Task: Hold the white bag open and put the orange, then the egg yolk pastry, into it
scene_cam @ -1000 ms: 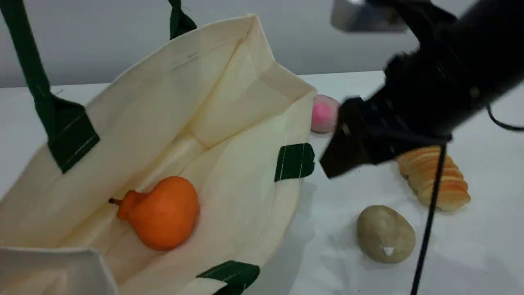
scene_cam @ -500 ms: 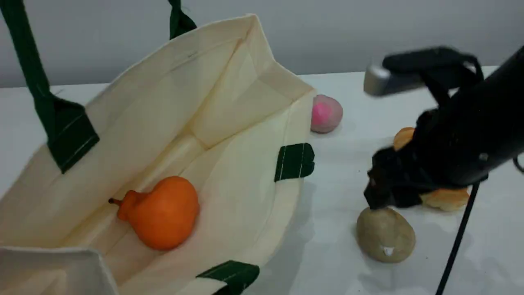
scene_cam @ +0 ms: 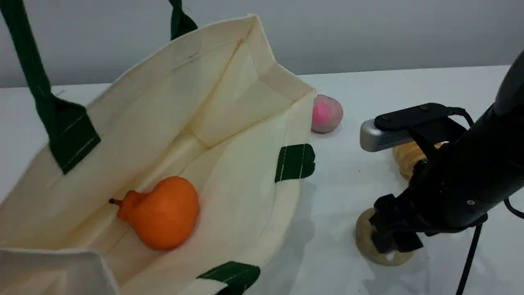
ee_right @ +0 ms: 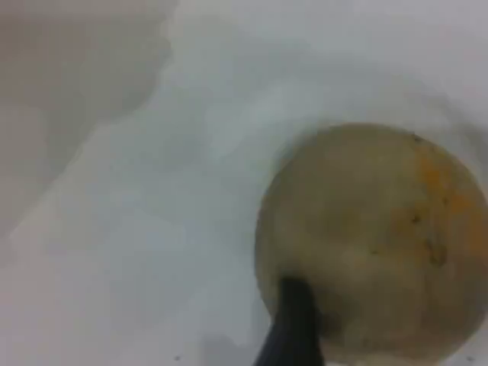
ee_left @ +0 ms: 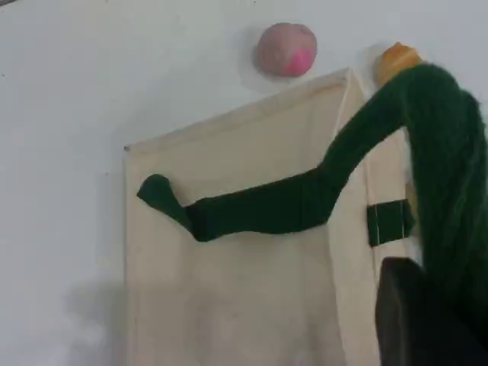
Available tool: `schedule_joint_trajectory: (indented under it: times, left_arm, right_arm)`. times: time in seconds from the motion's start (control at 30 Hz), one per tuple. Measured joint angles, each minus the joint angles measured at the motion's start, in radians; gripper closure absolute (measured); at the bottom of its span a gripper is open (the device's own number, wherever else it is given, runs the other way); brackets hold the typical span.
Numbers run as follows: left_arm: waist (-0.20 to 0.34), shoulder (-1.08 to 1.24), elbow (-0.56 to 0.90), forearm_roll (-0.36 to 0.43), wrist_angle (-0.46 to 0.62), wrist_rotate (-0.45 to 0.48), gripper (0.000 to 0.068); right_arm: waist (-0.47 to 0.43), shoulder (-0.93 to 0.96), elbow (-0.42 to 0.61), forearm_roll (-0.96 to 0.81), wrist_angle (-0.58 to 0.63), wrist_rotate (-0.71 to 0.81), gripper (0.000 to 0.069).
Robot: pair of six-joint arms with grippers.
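Orange (scene_cam: 161,213) already in bag (scene_cam: 229,123); pastry step in hand. Pastry (scene_cam: 363,239) on table at 3 o'clock from bag, apart. Right gripper (scene_cam: 391,241) spread wide, down over pastry, not yet clenched. Left gripper (ee_left: 427,320) clenched on handle (ee_left: 427,145), mouth open. Next, likely: pinch pastry, lift, carry over rim.

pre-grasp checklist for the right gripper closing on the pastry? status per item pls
1. Orange already inside the white bag: ok.
2. Bag mouth held open, left gripper shut on the green handle: ok.
3. Right gripper open: ok.
4. Right gripper down at the egg yolk pastry, fingertip against it: ok.
5. Pastry centred between the jaws: cannot tell, only one fingertip shows.
6. Pink ball and bread apart from the pastry: ok.
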Motion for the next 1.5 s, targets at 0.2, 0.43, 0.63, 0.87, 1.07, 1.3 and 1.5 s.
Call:
schedule_joint_trajectory:
  times: [0.2,0.43,0.63,0.87,1.07,1.3,1.5]
  left_arm:
    - [0.0,0.0,0.0,0.0,0.002,0.0,0.061]
    - [0.0,0.0,0.0,0.0,0.009,0.0,0.061]
    - [0.0,0.0,0.0,0.0,0.009,0.0,0.061]
    - [0.0,0.0,0.0,0.0,0.01,0.0,0.061]
    - [0.0,0.0,0.0,0.0,0.009,0.0,0.061]
    - [0.0,0.0,0.0,0.0,0.009,0.0,0.061]
    - [0.0,0.0,0.0,0.0,0.009,0.0,0.061]
  right_arm:
    - [0.0,0.01,-0.053,0.003,0.064,0.0,0.0165]
    - [0.001,0.012,-0.086,0.013,0.069,0.0,0.0217]
    - [0.001,0.029,-0.086,0.011,0.1,0.0,0.036]
    - [0.001,0.026,-0.086,0.015,0.107,0.0,0.0553]
    - [0.001,-0.024,-0.085,0.015,0.158,0.0,0.0577]
    - [0.0,-0.176,-0.085,-0.016,0.17,0.004,0.0601]
    - [0.0,-0.292,-0.085,-0.02,0.17,0.008,0.0611]
